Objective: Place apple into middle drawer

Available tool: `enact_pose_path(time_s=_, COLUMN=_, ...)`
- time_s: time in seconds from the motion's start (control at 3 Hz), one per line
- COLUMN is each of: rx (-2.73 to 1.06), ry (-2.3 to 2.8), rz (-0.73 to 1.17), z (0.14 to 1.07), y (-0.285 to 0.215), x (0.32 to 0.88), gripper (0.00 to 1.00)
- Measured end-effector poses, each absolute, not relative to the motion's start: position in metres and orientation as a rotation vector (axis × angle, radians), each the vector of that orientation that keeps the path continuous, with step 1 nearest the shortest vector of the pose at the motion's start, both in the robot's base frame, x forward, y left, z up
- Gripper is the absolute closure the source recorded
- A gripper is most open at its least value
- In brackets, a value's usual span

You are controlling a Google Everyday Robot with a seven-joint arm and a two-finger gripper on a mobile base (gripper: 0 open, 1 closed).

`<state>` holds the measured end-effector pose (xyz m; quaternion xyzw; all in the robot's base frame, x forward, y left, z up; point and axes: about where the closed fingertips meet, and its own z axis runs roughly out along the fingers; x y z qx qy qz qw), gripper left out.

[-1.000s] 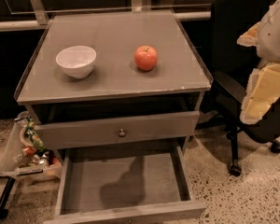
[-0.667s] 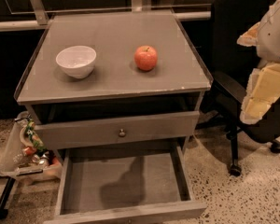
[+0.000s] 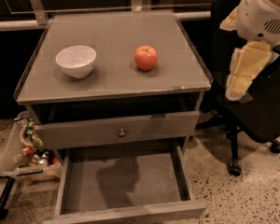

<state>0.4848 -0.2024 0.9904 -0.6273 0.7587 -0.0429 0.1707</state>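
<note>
The apple (image 3: 145, 57), small, round and red-orange with a short dark stem, sits on the grey cabinet top (image 3: 112, 78), right of centre. The middle drawer (image 3: 130, 183) is pulled open below, a shallow grey box with low side walls and nothing on its floor. My gripper (image 3: 245, 73) hangs at the right edge of the camera view, cream-coloured below the white arm housing (image 3: 263, 13). It is beside and to the right of the cabinet, well apart from the apple, and holds nothing that I can see.
A white bowl (image 3: 76, 61) stands on the cabinet top left of the apple. A closed drawer front with a round metal knob (image 3: 122, 132) sits above the open drawer. A black office chair (image 3: 252, 111) stands at the right. A tray of clutter (image 3: 28, 148) is at the lower left.
</note>
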Motion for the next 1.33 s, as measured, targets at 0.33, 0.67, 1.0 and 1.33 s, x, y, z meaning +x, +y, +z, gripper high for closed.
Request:
enact_pose_path(time_s=0.33, rx=-1.844, ry=2.086, rz=-0.110, z=1.001, y=-0.183, x=0.530, gripper=0.00)
enact_pose_path(time_s=0.67, rx=-1.894, ry=1.973, rz=-0.143, z=1.022, y=-0.144, x=0.587, gripper=0.00)
enact_pose_path(time_s=1.0, rx=-1.891, ry=1.960, rz=-0.139, z=1.019, y=-0.140, x=0.594, gripper=0.00)
enact_pose_path(time_s=1.33, rx=-1.939, ry=1.911, rz=-0.071, z=1.003, y=-0.120, x=0.622, gripper=0.00)
